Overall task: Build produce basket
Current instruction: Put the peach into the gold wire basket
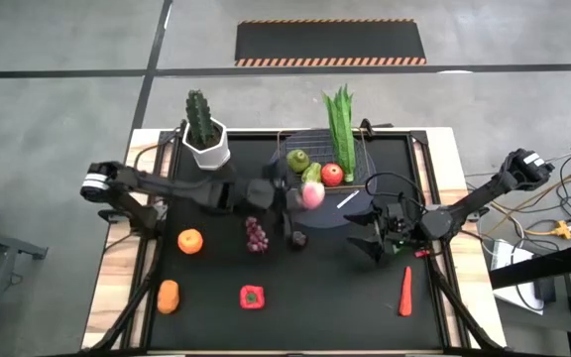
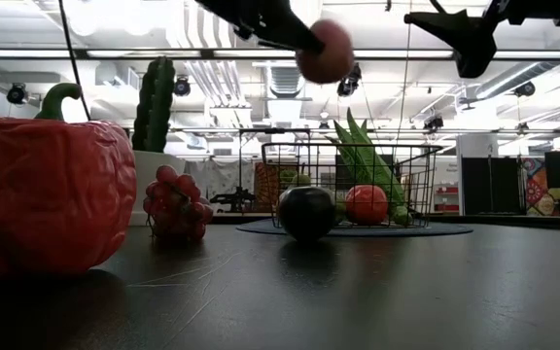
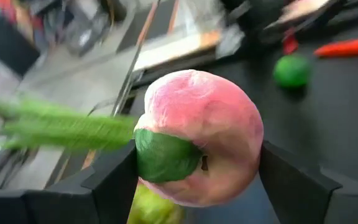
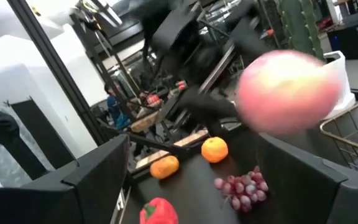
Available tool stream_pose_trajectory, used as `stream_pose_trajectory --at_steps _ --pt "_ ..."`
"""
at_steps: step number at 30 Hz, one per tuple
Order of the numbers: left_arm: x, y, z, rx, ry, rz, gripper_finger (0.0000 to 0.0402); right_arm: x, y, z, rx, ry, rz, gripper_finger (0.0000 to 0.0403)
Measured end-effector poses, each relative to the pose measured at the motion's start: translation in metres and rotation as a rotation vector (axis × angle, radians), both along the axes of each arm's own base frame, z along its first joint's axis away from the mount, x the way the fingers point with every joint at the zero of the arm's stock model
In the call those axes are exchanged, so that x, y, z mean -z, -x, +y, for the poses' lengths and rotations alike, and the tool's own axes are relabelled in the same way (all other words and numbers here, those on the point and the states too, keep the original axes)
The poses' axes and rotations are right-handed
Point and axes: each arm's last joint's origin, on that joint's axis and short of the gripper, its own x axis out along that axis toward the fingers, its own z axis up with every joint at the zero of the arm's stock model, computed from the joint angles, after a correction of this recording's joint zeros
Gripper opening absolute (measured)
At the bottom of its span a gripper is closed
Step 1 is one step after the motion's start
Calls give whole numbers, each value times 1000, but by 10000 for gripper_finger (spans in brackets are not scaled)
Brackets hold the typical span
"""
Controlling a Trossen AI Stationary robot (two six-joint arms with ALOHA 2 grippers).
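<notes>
My left gripper [image 1: 305,196] is shut on a pink toy peach [image 1: 313,195] and holds it in the air just in front of the wire basket [image 1: 357,167]. The basket stands on a round grey disc [image 1: 350,216] and holds a red tomato [image 1: 332,175], green fruits [image 1: 298,159] and the long leafy green [image 1: 342,129]. In the low view the peach [image 2: 326,51] hangs high above the basket [image 2: 348,185]. My right gripper [image 1: 377,236] is open and hovers right of the disc, touching nothing. My left gripper pinches the peach between its two fingers [image 3: 107,183], one pad on each opposite side of the fruit's middle [image 3: 247,149]. The green leaf patch [image 3: 163,155] lies beside one finger. The peach is lifted clear of the table.
On the table lie purple grapes [image 1: 256,234], a dark round fruit [image 1: 298,238], two orange fruits [image 1: 190,241] [image 1: 169,297], a red pepper [image 1: 252,297], a red carrot [image 1: 405,292] and a green lime [image 3: 292,70]. The cactus in its white pot [image 1: 206,134] stands at the far left.
</notes>
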Motion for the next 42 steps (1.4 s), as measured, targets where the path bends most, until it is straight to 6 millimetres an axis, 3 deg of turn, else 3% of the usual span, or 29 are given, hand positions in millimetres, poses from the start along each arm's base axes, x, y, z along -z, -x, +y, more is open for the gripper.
stream_pose_trajectory --at_steps 8,14,23,30,37,42 --pt "-25 -2 67 -118 147 153 279 4 0 0 0 20 38 329" --pt "-22 -13 96 -197 209 272 279 6 0 0 2 32 65 329" --pt "-12 -36 126 -250 275 518 279 7 0 0 3 36 71 329" --pt "5 -47 145 -245 339 576 279 9 -1 0 3 42 84 329" --pt "26 -50 149 -222 394 627 279 10 -1 0 3 48 95 329" --pt "28 -50 149 -221 395 630 279 10 -1 0 3 49 95 329"
